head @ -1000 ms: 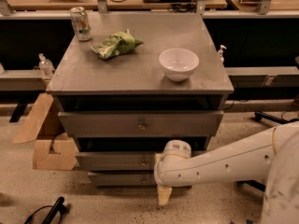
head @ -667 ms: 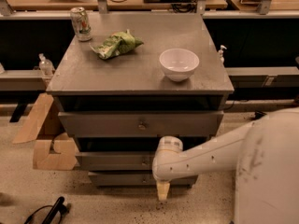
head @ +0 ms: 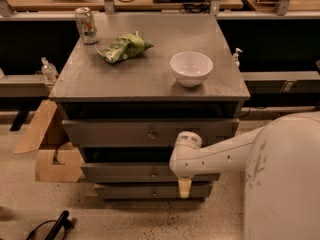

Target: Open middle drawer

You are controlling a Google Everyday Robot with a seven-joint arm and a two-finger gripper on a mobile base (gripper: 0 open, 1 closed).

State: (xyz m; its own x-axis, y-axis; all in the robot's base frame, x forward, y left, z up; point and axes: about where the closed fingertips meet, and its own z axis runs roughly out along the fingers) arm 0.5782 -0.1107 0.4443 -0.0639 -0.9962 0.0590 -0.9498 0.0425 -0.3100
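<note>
The grey cabinet has three drawer fronts stacked under its top. The middle drawer (head: 125,172) is the wide, shallow second front, with a small round knob (head: 154,173) at its centre. My gripper (head: 184,188) hangs from the white arm that reaches in from the right. It points downward in front of the right part of the middle drawer, and its beige tip reaches over the bottom front (head: 145,191). It stands to the right of the knob, apart from it. The top drawer (head: 110,132) sits above a dark gap.
On the cabinet top (head: 150,74) stand a white bowl (head: 191,68), a green chip bag (head: 125,47) and a soda can (head: 86,25). Cardboard pieces (head: 52,159) lean at the cabinet's left. A black object (head: 50,228) lies on the floor, front left. My white arm body (head: 285,184) fills the right.
The gripper has moved at about the same height toward the lower drawer fronts and shifted slightly right. The arm's white body now fills more of the right side. The drawers look unchanged.
</note>
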